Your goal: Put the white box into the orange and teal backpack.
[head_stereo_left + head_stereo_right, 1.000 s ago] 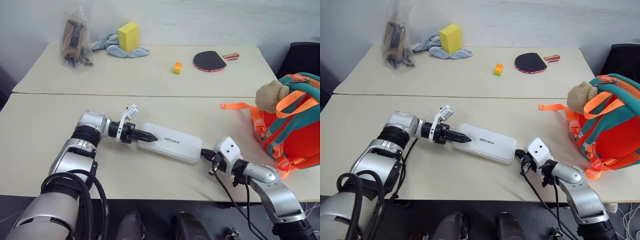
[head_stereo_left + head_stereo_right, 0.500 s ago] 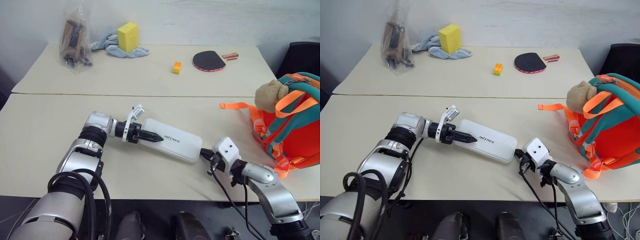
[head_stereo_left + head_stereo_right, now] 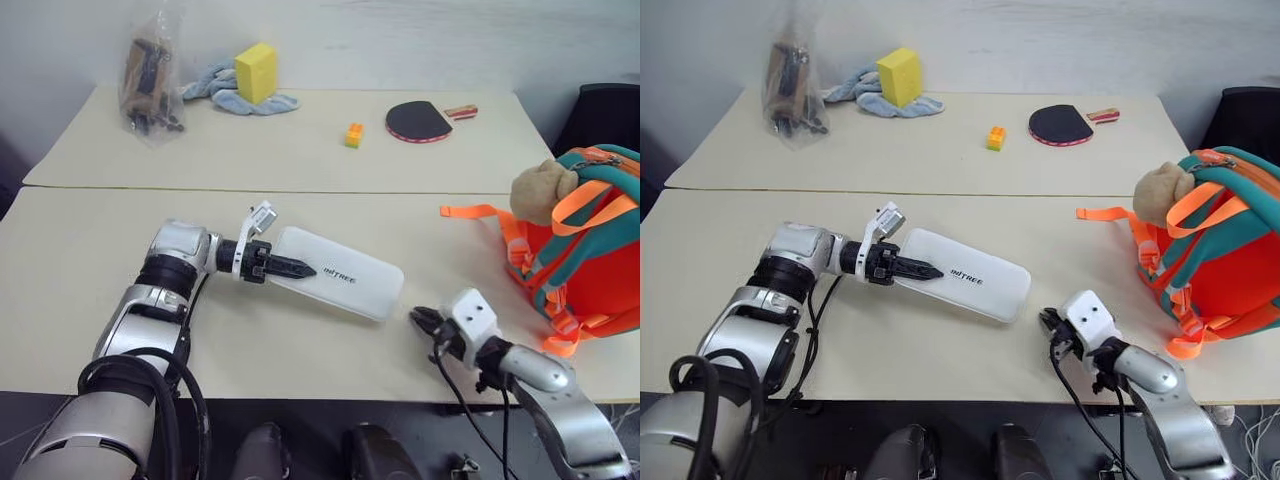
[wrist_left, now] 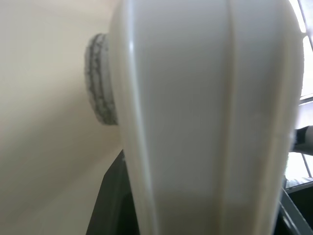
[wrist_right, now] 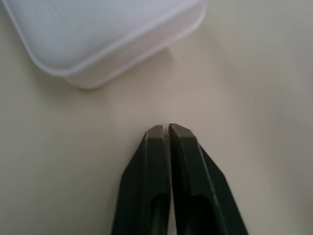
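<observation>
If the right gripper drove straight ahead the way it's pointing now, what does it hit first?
Most likely the near end of the white box. The right gripper sits just short of it over bare table, fingers together; the box's lifted end could let it slip under.

Far table (image 3: 300,150): clear plastic bag (image 3: 150,75) of dark items, yellow sponge block (image 3: 256,72) on a blue cloth (image 3: 225,92). Small orange brick (image 3: 354,134); red-and-black paddle (image 3: 420,121).

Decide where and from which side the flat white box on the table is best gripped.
Grip the white box across its thin short end, coming in level from the left, as the left claw does. It lies flat and too wide to span from above; only the edge suits a narrow claw.
</observation>
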